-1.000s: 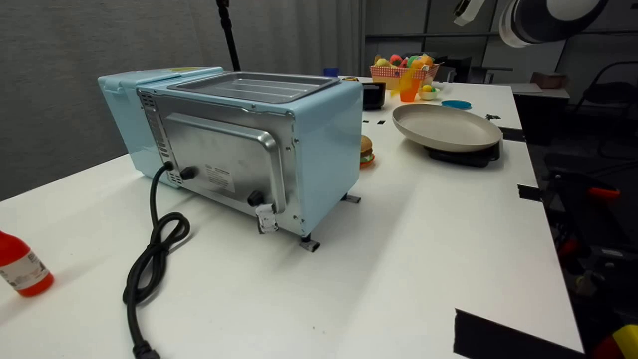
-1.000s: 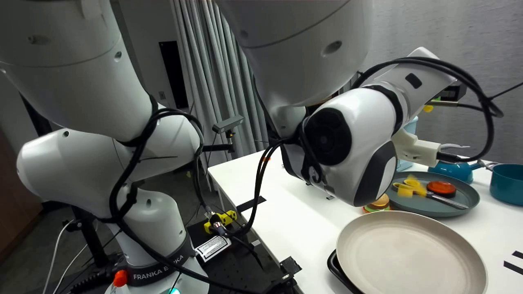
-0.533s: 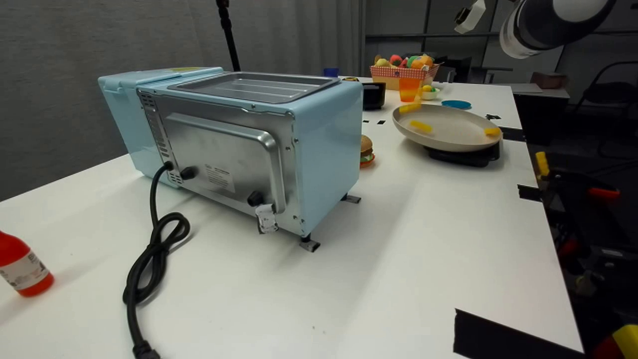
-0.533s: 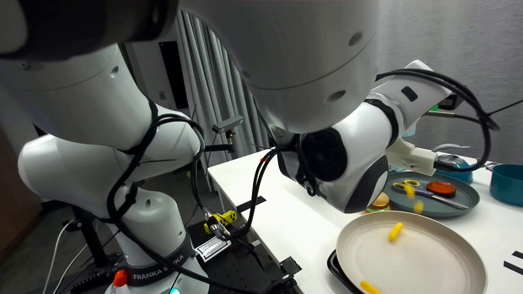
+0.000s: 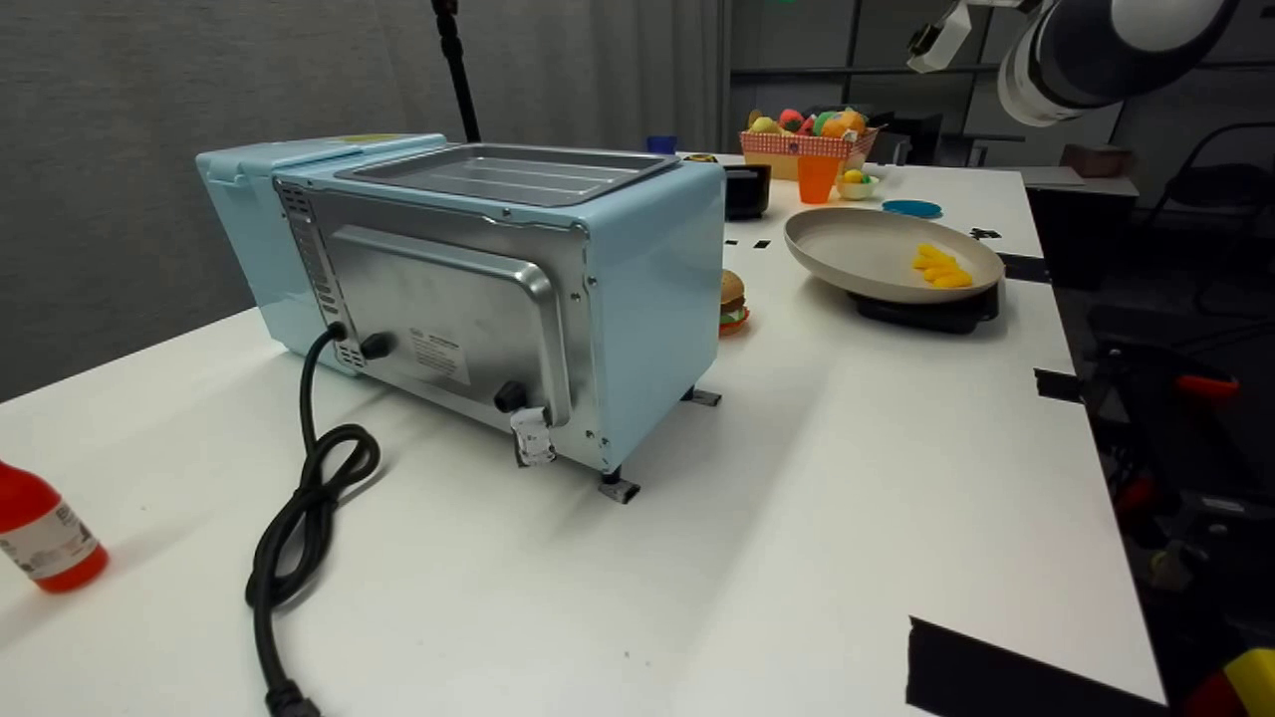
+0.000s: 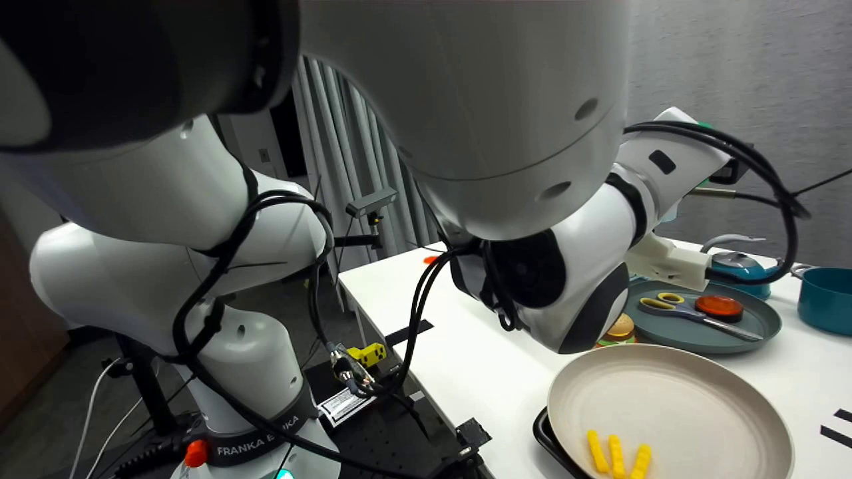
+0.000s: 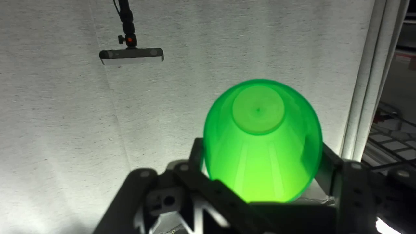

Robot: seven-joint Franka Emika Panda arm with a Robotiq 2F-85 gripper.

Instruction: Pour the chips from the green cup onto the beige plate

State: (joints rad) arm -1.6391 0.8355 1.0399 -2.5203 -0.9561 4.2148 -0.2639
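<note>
The green cup (image 7: 260, 162) is held between the fingers of my gripper (image 7: 263, 156). In the wrist view I look into its open mouth, and its inside is empty. In an exterior view only slivers of green (image 6: 704, 125) show behind the wrist, and the gripper itself is hidden there. The bright yellow chips (image 5: 941, 267) lie in a small cluster near the rim of the beige plate (image 5: 852, 244). In an exterior view, chips (image 6: 617, 458) lie at the near part of the plate (image 6: 672, 399), partly cut by the frame edge. The plate rests on a black base.
A light blue oven (image 5: 652, 309) stands on the table, with a toy burger (image 6: 620, 328) beyond it. A grey plate (image 6: 699, 342) holds scissors and a red disc. A teal pot (image 6: 829, 299), an orange cup (image 5: 818, 181) and a fruit basket (image 5: 772, 154) stand farther off.
The chips were a blur in the air, then scattered while falling, and now rest on the beige plate. The arm's wrist has dropped a little and rotated.
</note>
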